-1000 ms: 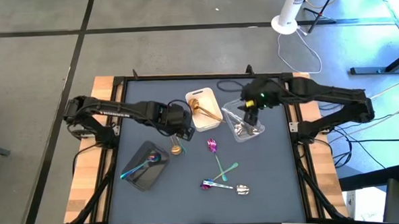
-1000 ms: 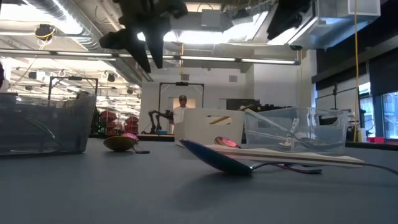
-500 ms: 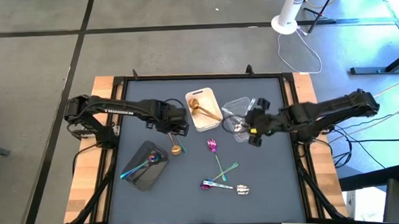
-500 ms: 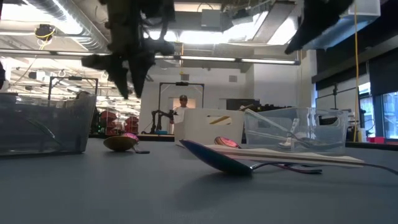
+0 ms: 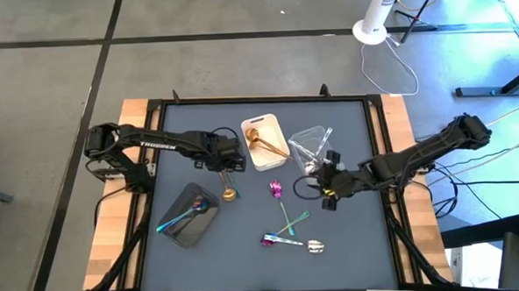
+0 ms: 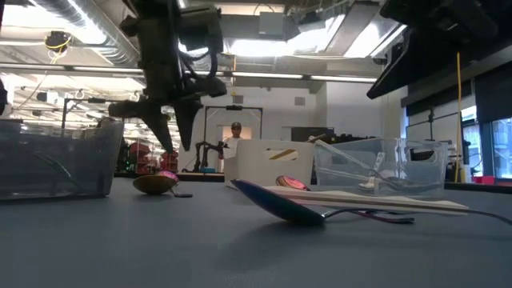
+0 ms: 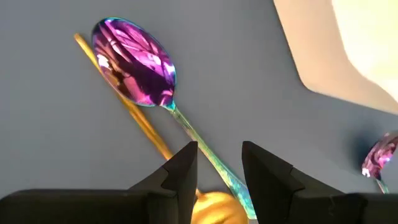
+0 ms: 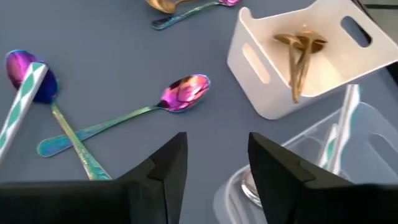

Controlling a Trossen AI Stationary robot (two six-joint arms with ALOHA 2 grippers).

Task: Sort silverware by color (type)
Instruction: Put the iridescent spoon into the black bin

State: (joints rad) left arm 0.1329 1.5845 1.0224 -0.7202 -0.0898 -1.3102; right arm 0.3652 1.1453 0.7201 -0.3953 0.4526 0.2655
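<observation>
Holding everything, the dark grey-blue matte surface (image 5: pixel 352 247) serves as the sorting area, with loose pieces toward its middle and three trays set behind and to the left of them, one per colour.

Left arm: reaches in from the left edge so that the left gripper (image 5: pixel 232 163) hangs over the gold small spoon (image 5: pixel 229 194); in the left wrist view its fingers (image 7: pixel 180 175) are parted, nothing between them, with the gold bowl and a crossing iridescent purple-teal spoon (image 7: pixel 134 62) directly ahead, seemingly lined up for a pick.

Right arm: stretched low from the right edge; the right gripper (image 5: pixel 328 188) is released and empty, beside the clear tray and facing the loose pieces.

Dark grey rectangular tray (image 5: pixel 203 225): left front, taking the iridescent items; one teal-handled piece (image 5: pixel 177 221) lies in it.

White rectangular plastic tray with handle slots (image 8: pixel 323 74): back centre, holding gold cutlery (image 8: pixel 298 53).

Clear plastic tray (image 5: pixel 296 142): just right of the white one, holding shiny silver pieces (image 5: pixel 311 168).

Unsorted silverware on the surface: a magenta-bowled iridescent spoon (image 5: pixel 276 189), crossed teal-handled pieces (image 5: pixel 293 221), and a small silver piece (image 5: pixel 316 245) at the front.
</observation>
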